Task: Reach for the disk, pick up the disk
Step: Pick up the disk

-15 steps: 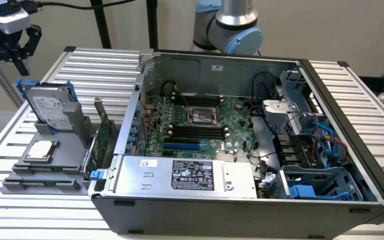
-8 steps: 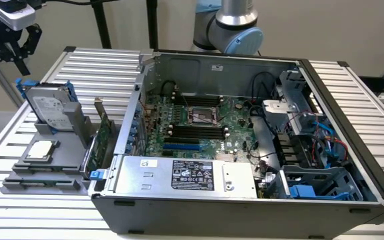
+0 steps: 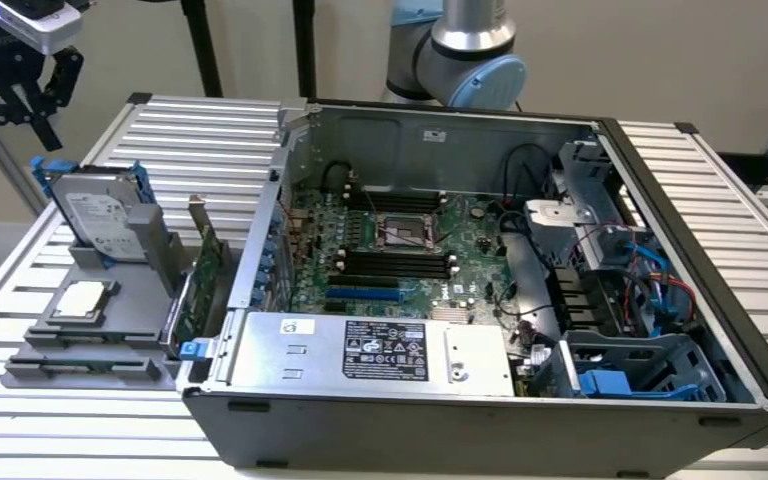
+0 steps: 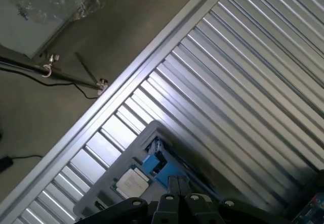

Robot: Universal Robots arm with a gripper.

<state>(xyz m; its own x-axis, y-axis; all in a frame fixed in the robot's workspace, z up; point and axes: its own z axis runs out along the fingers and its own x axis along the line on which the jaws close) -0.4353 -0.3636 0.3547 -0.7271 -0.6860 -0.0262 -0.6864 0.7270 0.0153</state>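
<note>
The silver-grey, blue-railed metal disk [image 3: 97, 212] stands upright in a grey holder [image 3: 84, 335] near the ribbed tabletop's [image 3: 704, 190] exterior-view-left edge. The black pincer [image 3: 13, 100] hangs above it, apart; its spread cannot be told.

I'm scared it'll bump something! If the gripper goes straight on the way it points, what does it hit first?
Probably the blue-railed top edge of the disk, standing in its grey holder, just ahead of the gripper; depth is unclear.
</note>
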